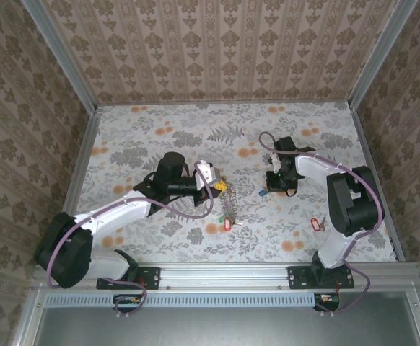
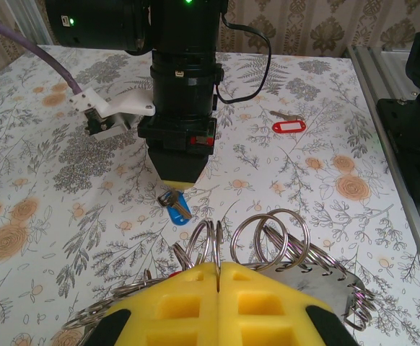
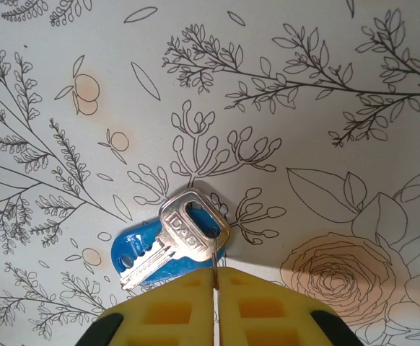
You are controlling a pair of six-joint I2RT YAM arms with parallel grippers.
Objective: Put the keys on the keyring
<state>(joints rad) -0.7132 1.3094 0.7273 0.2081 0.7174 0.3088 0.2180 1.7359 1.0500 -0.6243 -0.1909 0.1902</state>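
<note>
The left pincer (image 2: 217, 277) is closed on the keyring (image 2: 268, 241). Its two yellow fingers (image 2: 174, 303) meet with no gap, and the silver loops of the keyring come up just behind the fingertips and spread to both sides. In the top view the keyring is held near the middle of the table (image 1: 145, 137), over the flowered cloth.

To the right of the keyring, and not far from it, the right pincer (image 3: 213, 277) points straight down at the table. Its yellow pads are still slightly apart. A thin wire loop from the head of the blue key (image 3: 168, 249) runs into the gap between them, but this pincer is not yet gripping the blue key by its little loop (the loop is very thin, but it clearly ends between the pads). The blue key lies flat on the table, the metal blade across its blue tag, apart from the keyring.

On the near side of the keyring, toward the arm bases, there is a key with a red tag (image 1: 228, 224) and a key with a green tag (image 1: 211, 228). They are close under the keyring, but I cannot tell whether they hang on it already or only lie beside it.

One more key, the far red key (image 2: 288, 127), lies alone on the table, well apart from the keyring, on its right side beyond the right pincer.
</note>
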